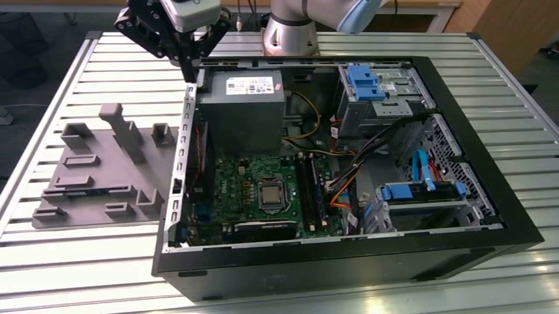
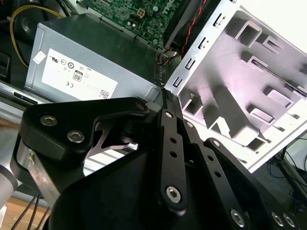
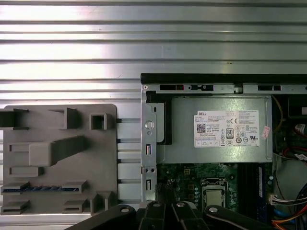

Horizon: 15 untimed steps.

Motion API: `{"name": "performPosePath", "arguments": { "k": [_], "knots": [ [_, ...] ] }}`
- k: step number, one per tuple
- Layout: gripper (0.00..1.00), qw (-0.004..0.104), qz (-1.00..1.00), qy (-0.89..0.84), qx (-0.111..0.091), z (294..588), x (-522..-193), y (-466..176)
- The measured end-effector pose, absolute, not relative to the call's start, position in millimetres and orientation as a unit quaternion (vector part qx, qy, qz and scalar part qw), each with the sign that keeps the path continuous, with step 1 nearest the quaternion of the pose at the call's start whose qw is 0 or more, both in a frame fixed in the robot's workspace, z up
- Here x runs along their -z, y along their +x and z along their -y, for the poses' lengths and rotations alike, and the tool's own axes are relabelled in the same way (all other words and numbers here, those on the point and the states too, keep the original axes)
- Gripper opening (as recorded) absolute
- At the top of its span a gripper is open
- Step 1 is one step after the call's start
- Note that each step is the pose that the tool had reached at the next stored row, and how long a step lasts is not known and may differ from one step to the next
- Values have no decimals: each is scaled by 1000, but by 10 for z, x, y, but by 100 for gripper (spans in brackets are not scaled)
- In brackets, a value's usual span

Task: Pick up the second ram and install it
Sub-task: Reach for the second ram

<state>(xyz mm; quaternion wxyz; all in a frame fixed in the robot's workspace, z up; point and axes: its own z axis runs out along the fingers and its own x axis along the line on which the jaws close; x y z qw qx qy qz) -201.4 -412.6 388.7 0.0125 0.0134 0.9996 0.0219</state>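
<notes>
Nearest in the exterior view is the black rim of the open computer case (image 1: 349, 258), which lies on its side on a slatted metal table (image 1: 78, 275). Just inside it sits the green motherboard (image 1: 235, 186) with its processor socket (image 1: 272, 196). Toward the exterior view's right is a drive cage with bright blue brackets (image 1: 417, 191).

On the table beside the case, at the exterior view's left, rests a grey moulded holder (image 1: 96, 170). The second ram (image 3: 41, 188) lies flat in one of the holder's long slots, seen in the first wrist view as a thin dark-blue strip with nothing touching it.

Farther back, the grey power supply (image 1: 245, 108) fills the case's far corner, with its white label facing up.

Beyond it hangs the gripper (image 1: 190, 72), over the case wall between the holder and the power supply. Its black fingers (image 2: 168, 143) are drawn together to a point and hold nothing, well apart from the ram. Behind it stands the arm's silver base (image 1: 292, 33).
</notes>
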Motion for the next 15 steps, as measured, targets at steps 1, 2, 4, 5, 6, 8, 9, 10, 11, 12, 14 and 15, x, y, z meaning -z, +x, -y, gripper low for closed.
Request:
{"name": "performPosePath", "arguments": {
  "k": [1, 2, 4, 5, 6, 8, 9, 10, 11, 12, 14, 15],
  "knots": [
    [11, 13, -1000, 13, -22, 4126, -3887, -2014],
    [11, 13, -1000, 13, -22, 4126, -3886, -2020],
    [11, 13, -1000, 13, -22, 4126, -3886, -2022],
    [11, 13, -1000, 13, -22, 4126, -3886, -2022],
    [11, 13, -1000, 13, -22, 4126, -3886, -2023],
    [11, 13, -1000, 13, -22, 4126, -3886, -2025],
    [11, 13, -1000, 13, -22, 4126, -3886, -2025],
    [11, 13, -1000, 13, -22, 4126, -3886, -2025],
    [11, 13, -1000, 13, -22, 4126, -3886, -2025],
    [11, 13, -1000, 13, -22, 4126, -3886, -2027],
    [11, 13, -1000, 13, -22, 4126, -3886, -2043],
    [11, 13, -1000, 13, -22, 4126, -3885, -2060]
  ]
}}
